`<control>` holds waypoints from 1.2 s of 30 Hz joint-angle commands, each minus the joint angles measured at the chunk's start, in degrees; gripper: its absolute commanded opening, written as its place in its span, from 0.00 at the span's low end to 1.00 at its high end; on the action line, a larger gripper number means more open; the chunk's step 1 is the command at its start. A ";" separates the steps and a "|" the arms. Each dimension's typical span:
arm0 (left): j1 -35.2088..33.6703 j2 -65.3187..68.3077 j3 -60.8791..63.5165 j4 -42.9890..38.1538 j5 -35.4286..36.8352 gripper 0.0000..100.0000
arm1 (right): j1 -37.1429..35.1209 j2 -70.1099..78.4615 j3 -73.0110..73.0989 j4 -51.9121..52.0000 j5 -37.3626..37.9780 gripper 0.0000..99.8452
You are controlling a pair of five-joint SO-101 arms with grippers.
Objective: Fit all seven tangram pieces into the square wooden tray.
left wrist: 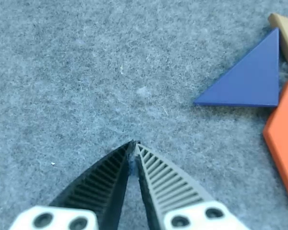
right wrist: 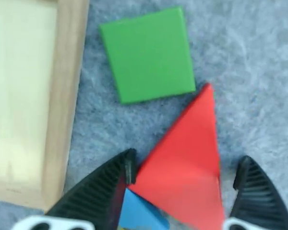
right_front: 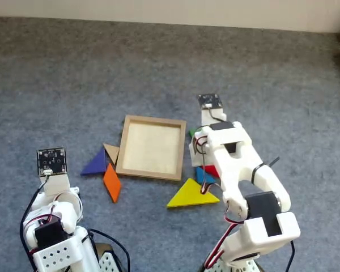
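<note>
In the high view, the wooden tray sits mid-table with nothing in it. My right arm hangs over the cluster at the tray's 3 o'clock. The red triangle peeks out from under it, with a sliver of the green square at its 11 o'clock and the yellow triangle at its 7 o'clock. My left arm sits at the tray's 8 o'clock. The blue triangle, tan piece and orange piece lie between it and the tray's 9 o'clock side. My right arm is plainly the nearer one to the red triangle, and the tray lies at 9 o'clock from that piece, close by.

In the left wrist view, my left gripper has its fingers pressed together on nothing, over bare carpet. The blue triangle lies well apart from the tips, with the orange piece just beside it.

In the right wrist view, my right gripper is spread, one finger on either side of the red triangle's wide end, not yet pinching it. The tray-side finger is at the triangle's edge; the other stands apart from it. The triangle narrows away from my wrist to a tip near a corner of the green square, so its long axis runs along my reach and I judge I would close across its width. A light blue piece is tucked against the red one by my tray-side finger and could get caught. The tray's rim runs just past that finger.
</note>
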 commanded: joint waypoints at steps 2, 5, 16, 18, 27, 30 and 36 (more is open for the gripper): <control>1.01 -1.80 1.10 0.18 0.53 0.01 | -1.10 -0.84 -3.03 3.47 2.90 0.32; 1.01 -1.80 1.10 0.18 0.53 0.01 | -1.10 -0.84 -2.77 3.56 3.60 0.32; 1.01 -1.80 1.10 0.18 0.53 0.01 | -1.10 -0.84 -2.68 4.09 6.15 0.32; 1.01 -1.80 1.10 0.18 0.53 0.01 | -1.10 -0.84 -3.03 6.02 6.15 0.32; 1.01 -1.80 1.10 0.18 0.53 0.01 | -1.10 -0.66 -3.03 7.34 6.24 0.32; 1.01 -1.80 1.10 0.18 0.53 0.01 | -1.10 -0.57 -3.03 7.25 8.18 0.32; 1.01 -1.80 1.10 0.18 0.53 0.01 | -1.10 -0.48 -2.86 4.35 8.97 0.32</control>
